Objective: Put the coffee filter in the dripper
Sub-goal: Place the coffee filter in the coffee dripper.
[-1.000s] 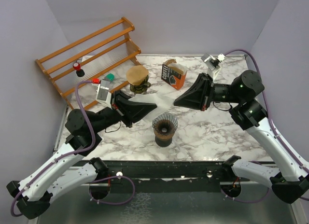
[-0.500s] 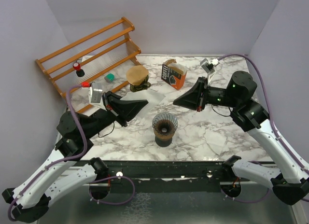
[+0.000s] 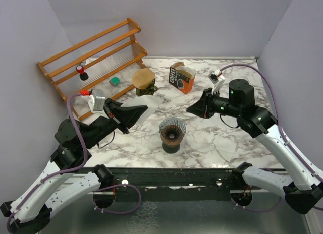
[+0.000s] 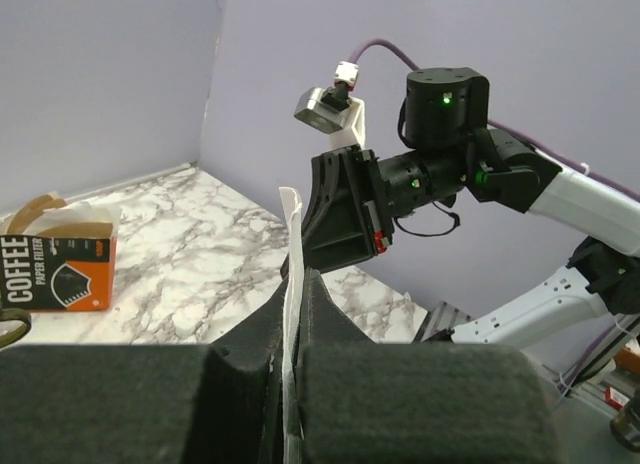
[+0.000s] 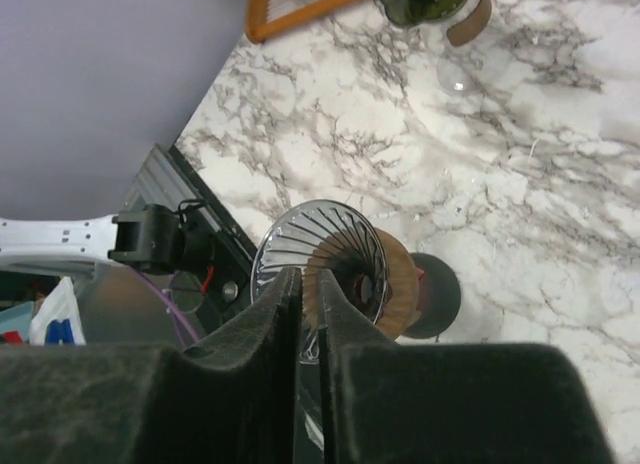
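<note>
Left jaws are clamping the white paper filter (image 4: 291, 229); right jaws are showing only a thin slit.

The left gripper (image 4: 297, 276) is pinching the filter edge-on, with the paper sticking up past its fingertips. It is hovering at about ten o'clock from the dripper (image 3: 172, 129), which is standing on the marble table (image 3: 217, 138). The right gripper (image 5: 300, 281) is hanging at about two o'clock from the dripper, pointing toward the left one and apart from the filter. Its jaws are slightly parted. The coffee box (image 3: 181, 77) is sitting at twelve o'clock from the dripper, and the wooden rack (image 3: 93, 55) is standing at ten o'clock, at the table's far edge.
</note>
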